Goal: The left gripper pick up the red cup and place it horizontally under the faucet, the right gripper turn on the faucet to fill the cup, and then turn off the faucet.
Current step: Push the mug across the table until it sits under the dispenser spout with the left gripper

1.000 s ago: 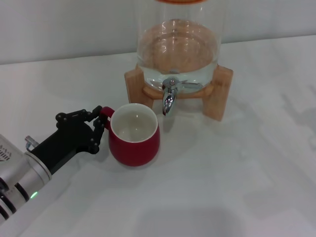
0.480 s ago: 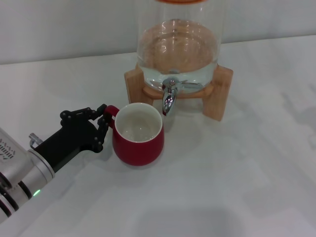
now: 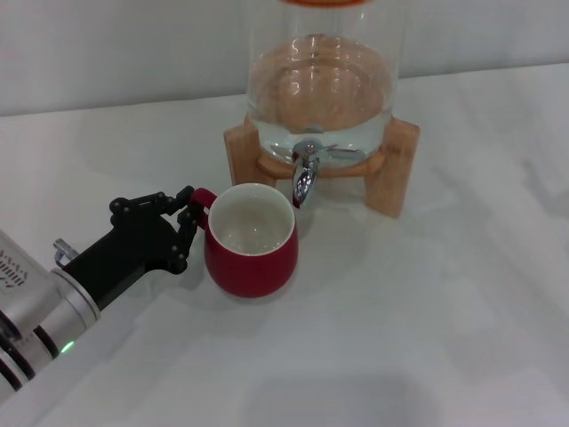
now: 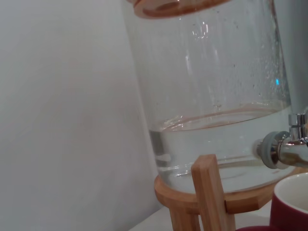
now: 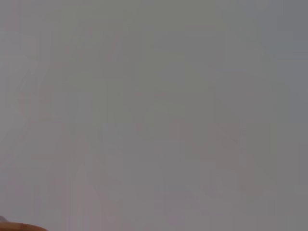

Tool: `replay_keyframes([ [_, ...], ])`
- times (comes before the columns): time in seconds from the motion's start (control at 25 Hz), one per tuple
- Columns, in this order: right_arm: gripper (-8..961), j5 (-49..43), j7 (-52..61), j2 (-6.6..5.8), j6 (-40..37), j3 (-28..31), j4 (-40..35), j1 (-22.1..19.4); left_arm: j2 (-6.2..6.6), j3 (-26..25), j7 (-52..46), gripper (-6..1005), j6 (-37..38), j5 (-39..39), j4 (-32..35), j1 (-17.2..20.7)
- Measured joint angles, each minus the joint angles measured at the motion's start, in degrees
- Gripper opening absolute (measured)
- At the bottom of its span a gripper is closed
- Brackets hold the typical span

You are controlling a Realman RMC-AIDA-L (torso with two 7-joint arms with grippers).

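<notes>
Head view: the left gripper (image 3: 189, 216), its 2 fingers clamped on the handle of the red cup (image 3: 252, 252), holds the upright cup on the white table (image 3: 418, 320), its rim just left of the faucet (image 3: 304, 174) of the glass dispenser (image 3: 322, 80). The right gripper is out of sight.

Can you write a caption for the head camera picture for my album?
Left pincer holds the red cup by its handle, upright, just left of the faucet.
</notes>
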Motion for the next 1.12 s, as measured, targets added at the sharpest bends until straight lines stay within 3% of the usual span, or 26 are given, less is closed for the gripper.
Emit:
replay_keyframes([
  [1.12, 855, -0.1, 0.0, -0.02, 0.0, -0.4, 0.0, 0.2, -0.09, -0.5, -2.3, 103, 2.6, -1.4, 0.1, 0.8],
])
